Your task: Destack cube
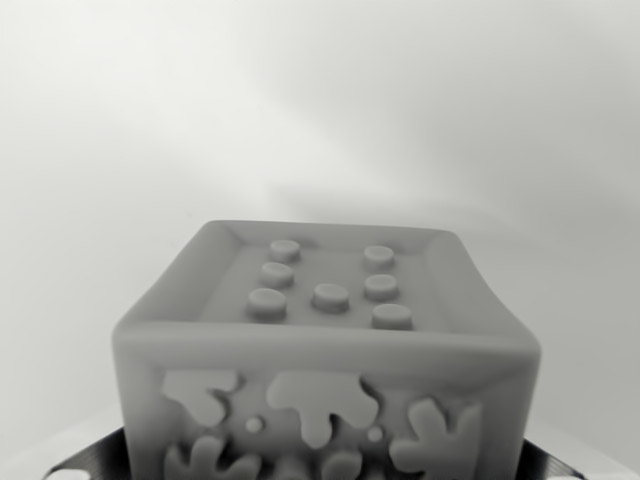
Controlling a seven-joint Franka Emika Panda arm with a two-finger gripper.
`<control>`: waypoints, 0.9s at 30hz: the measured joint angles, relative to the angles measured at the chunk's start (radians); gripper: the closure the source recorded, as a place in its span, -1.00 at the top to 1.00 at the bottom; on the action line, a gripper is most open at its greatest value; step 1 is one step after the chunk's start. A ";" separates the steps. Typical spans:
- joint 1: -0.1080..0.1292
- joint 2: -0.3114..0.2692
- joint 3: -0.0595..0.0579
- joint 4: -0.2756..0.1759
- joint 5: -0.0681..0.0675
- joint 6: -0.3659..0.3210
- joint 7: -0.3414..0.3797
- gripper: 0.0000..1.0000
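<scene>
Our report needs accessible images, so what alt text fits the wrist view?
Greyscale close-up of a soft cube filling the lower frame, its recessed top face bearing seven raised dots and its front face splat-like raised shapes. Dark ridged gripper fingers show at the bottom corners; the background is blank and pale.

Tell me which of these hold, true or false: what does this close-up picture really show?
1. A grey, soft-looking cube fills the lower middle of the wrist view. True.
2. Its upper face carries seven raised round studs. True.
3. That face is smooth and flat. False: it is recessed inside a raised rim and studded.
4. The face toward the camera shows raised splat-like shapes. True.
5. A second cube sits on top of it. False: nothing rests on it.
6. The pincer's fingers are seen in full. False: only dark ridged pieces show at the bottom corners.
</scene>
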 joint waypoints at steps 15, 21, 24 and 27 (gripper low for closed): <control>0.000 0.062 0.000 0.018 0.000 0.044 0.000 -1.00; 0.000 0.077 0.000 0.023 0.000 0.054 0.000 -1.00; 0.000 0.083 0.000 0.026 0.000 0.057 0.000 -1.00; 0.000 0.086 0.000 0.027 0.000 0.059 0.000 -1.00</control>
